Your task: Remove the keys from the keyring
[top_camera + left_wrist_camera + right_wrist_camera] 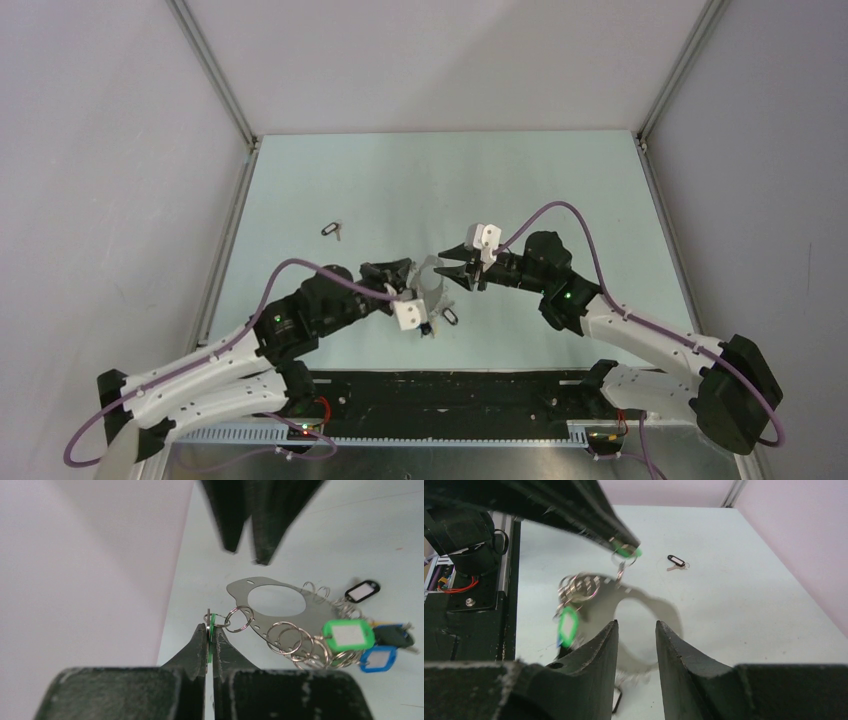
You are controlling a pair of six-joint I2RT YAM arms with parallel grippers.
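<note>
- Two grippers hover over a pale green table (330,180); left gripper (210,630) clenches a small green key tag (212,622); right gripper (636,626) is released, empty
- flat grey metal keyring (320,611) with an oval hole sits between them, ring-linked to that tag
- tagged keys (348,635) in green, blue, black cluster on it
- one black-tagged key (331,229) lies apart

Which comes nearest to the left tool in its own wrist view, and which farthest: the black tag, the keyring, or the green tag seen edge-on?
1. Edge-on green tag: pinched between the fingers of the left tool, bottom centre.
2. Keyring: the flat grey plate just beyond, mid-picture.
3. Black tag: far right, past the keyring.
</note>
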